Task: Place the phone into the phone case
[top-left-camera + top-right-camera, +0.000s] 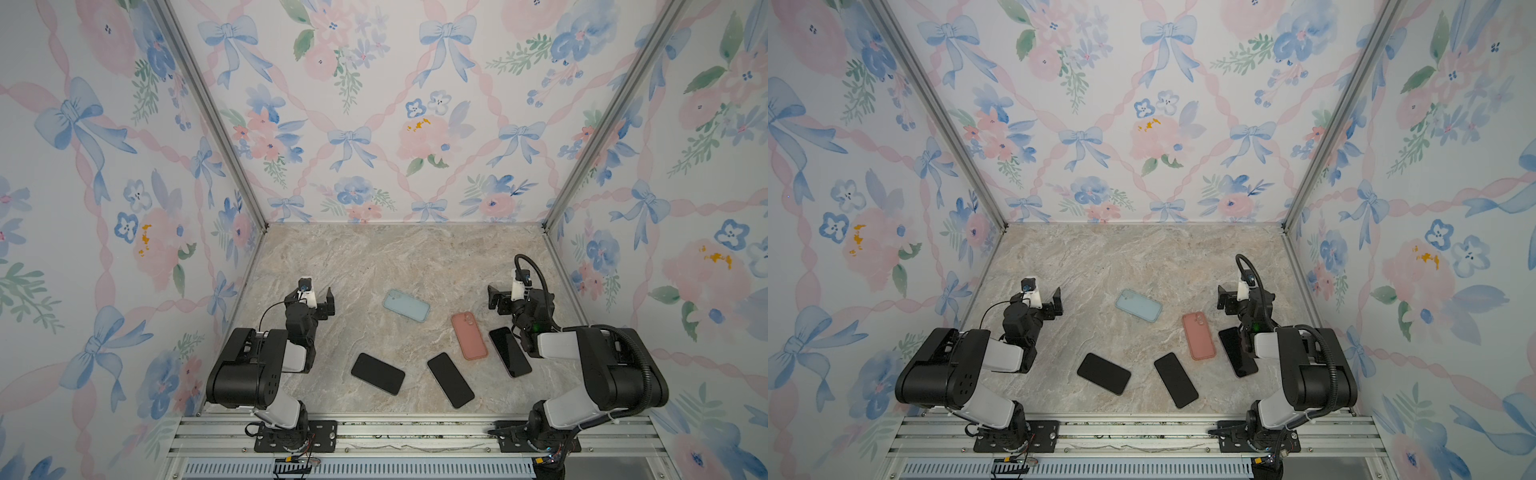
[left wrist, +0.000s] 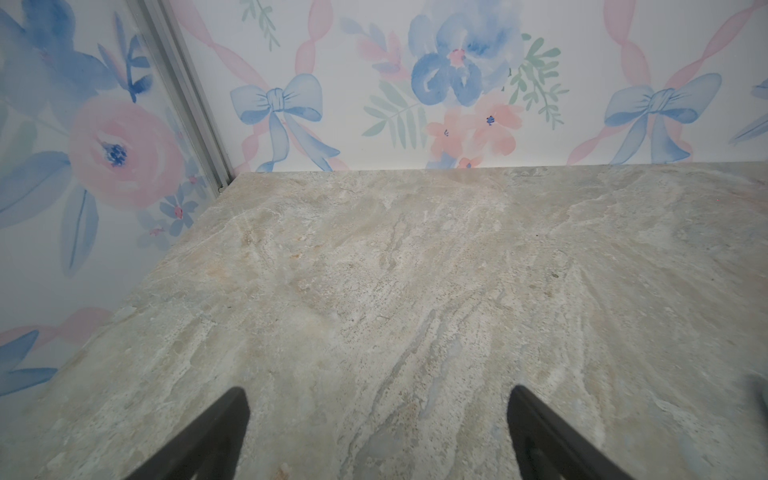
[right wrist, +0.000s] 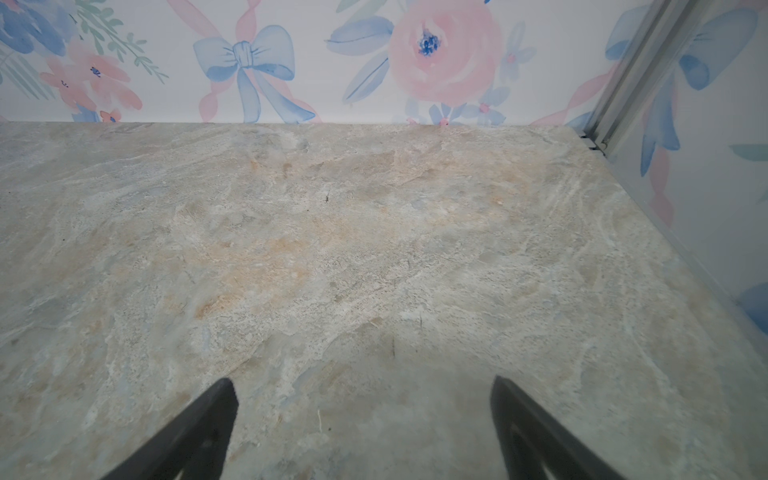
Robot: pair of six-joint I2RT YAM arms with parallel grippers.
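A pink phone case lies on a marble table, with a black phone just right of it. A second phone and a third phone lie front-left of it, and a blue case lies behind-left. The left gripper, well left of it, and the right gripper, behind-right, have their fingers spread wide and empty.

I'm working in what looks like a purpose-built robot test cell rather than a lived-in room. Around the marble-print tabletop stand three flat wallpaper panels printed with flowers and bows, joined at the tabletop's far corners by bare aluminium posts. Along its near edge runs an aluminium rail carrying black mounting plates for the two arms. A slotted cable duct lies just beyond that rail.
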